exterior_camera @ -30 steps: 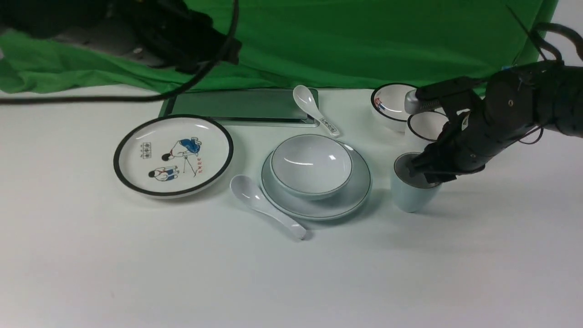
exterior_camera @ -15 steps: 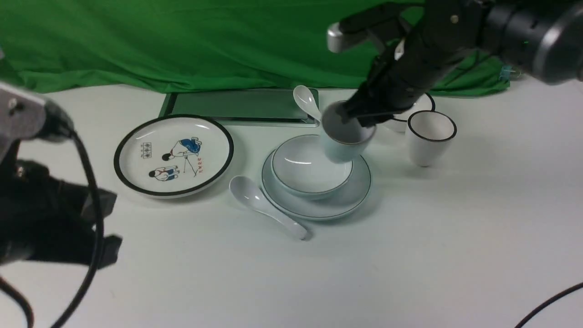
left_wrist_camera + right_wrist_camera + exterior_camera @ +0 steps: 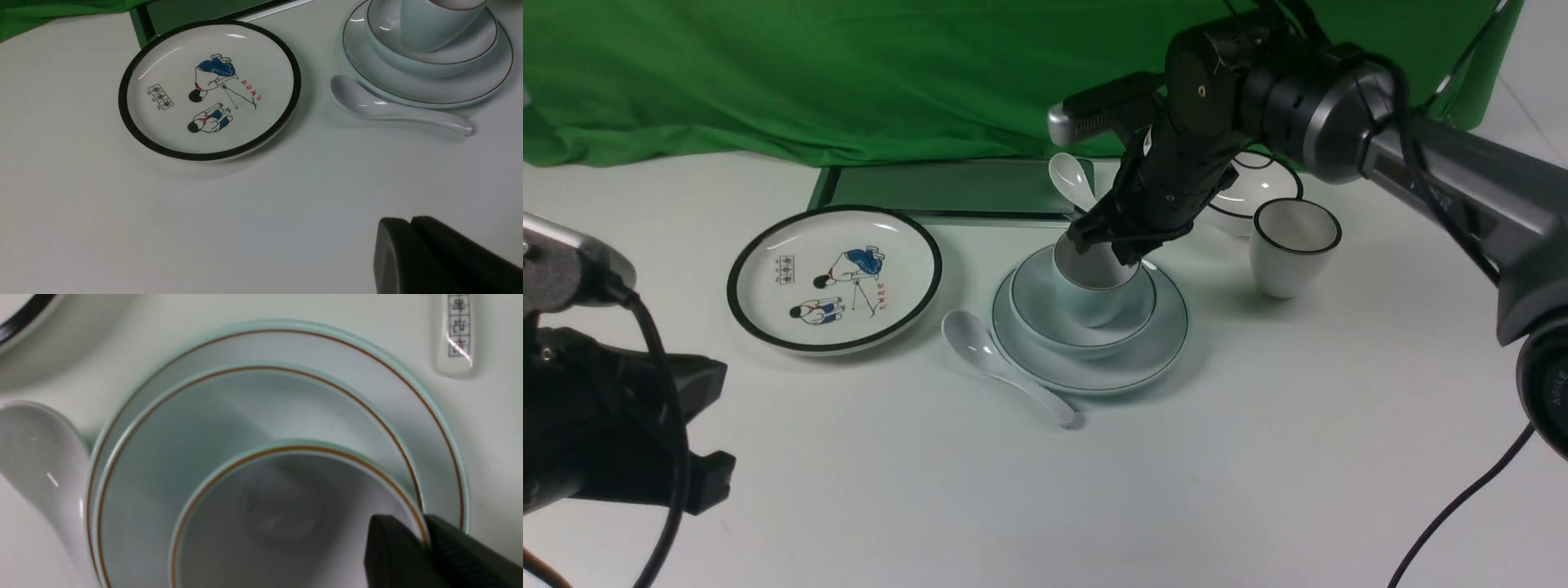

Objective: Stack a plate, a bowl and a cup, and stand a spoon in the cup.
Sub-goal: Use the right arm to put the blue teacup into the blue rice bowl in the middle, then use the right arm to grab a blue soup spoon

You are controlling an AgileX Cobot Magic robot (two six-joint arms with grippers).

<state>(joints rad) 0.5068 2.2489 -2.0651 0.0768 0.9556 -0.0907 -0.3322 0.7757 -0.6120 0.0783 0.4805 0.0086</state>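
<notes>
pale blue handleless cup (image 3: 1094, 298) sits in blue-grey ceramic bowl (image 3: 1037, 314) on round plate (image 3: 1161, 343), right jaws clamped on its rim, left jaws together, pale ceramic spoon (image 3: 1006, 376) beside

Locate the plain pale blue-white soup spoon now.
Front view, centre: the plain pale blue-white ceramic soup spoon lies just left of the pale blue-grey round plate, right of the black-rimmed cartoon plate.

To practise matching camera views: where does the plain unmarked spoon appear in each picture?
Front view: the spoon lies just left of the plate, nearer the camera.
Left wrist view: spoon whole, beside the plate.
Right wrist view: spoon's scoop end only, beside the plate.
Shared landmark: the plate.
</notes>
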